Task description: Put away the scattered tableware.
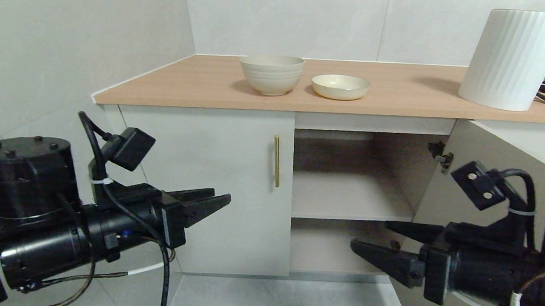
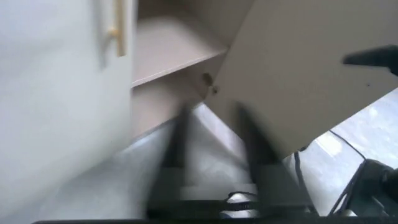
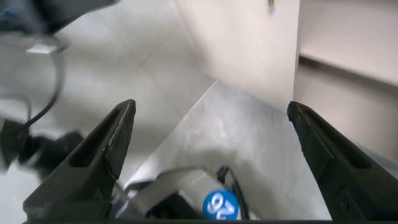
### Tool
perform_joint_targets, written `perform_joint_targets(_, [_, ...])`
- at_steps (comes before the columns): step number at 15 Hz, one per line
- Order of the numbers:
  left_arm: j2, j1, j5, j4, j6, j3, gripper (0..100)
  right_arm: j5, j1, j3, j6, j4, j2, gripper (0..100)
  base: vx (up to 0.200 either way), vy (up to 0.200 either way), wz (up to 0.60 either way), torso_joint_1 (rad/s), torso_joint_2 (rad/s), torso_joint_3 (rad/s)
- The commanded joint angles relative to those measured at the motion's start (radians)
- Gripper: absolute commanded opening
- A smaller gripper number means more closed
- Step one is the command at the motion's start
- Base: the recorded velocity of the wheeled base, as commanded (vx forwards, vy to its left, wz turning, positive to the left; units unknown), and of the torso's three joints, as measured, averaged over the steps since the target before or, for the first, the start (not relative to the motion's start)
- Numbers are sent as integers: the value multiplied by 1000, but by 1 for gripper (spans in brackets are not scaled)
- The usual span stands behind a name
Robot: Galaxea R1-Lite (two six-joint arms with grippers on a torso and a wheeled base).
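Bowl (image 1: 271,73) and a shallow dish (image 1: 340,86) stand on the tabletop (image 1: 186,87), toward its left end and about midway between its back and front edges. The dish is just beside the bowl on the side away from the left end, and the two do not touch. Near the right end we see a tall ribbed white container (image 1: 514,59).

Both hands hang well below the tabletop's front edge, in front of the cupboard and well apart from the bowl and dish. Our left hand (image 1: 221,195) is before the closed door (image 1: 215,149) with the gold handle (image 1: 276,161). Its fingers are parted a little and hold nothing. Our right hand (image 1: 370,233) is spread wide and holds nothing. It sits low beside the swung-out door (image 1: 493,144), at the mouth of the open compartment, under the shelf (image 1: 346,196).
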Motion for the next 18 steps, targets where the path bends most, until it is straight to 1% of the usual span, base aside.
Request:
perform_joint_targets(1, [-82, 41, 1, 10, -1, -16, 100, -3, -8, -105, -2, 3, 152, 100, 0, 0, 0, 0, 0, 0])
perform_joint_targets(3, [-86, 64, -1, 7, -1, -21, 100, -49, -10, -133, -2, 6, 203, 100, 0, 0, 0, 0, 0, 0])
perform_joint_targets(5, [-96, 78, -1, 3, -3, -21, 100, -84, -13, -133, -2, 6, 218, 100, 0, 0, 0, 0, 0, 0])
perform_joint_targets(10, [-126, 98, 4, 7, -3, -18, 100, -87, -19, -137, -1, 40, 172, 100, 0, 0, 0, 0, 0, 0])
perform_joint_targets(18, [-119, 105, 4, 9, 0, -23, 100, -79, -16, -133, 1, 42, 171, 100, 200, 0, 0, 2, 4, 4])
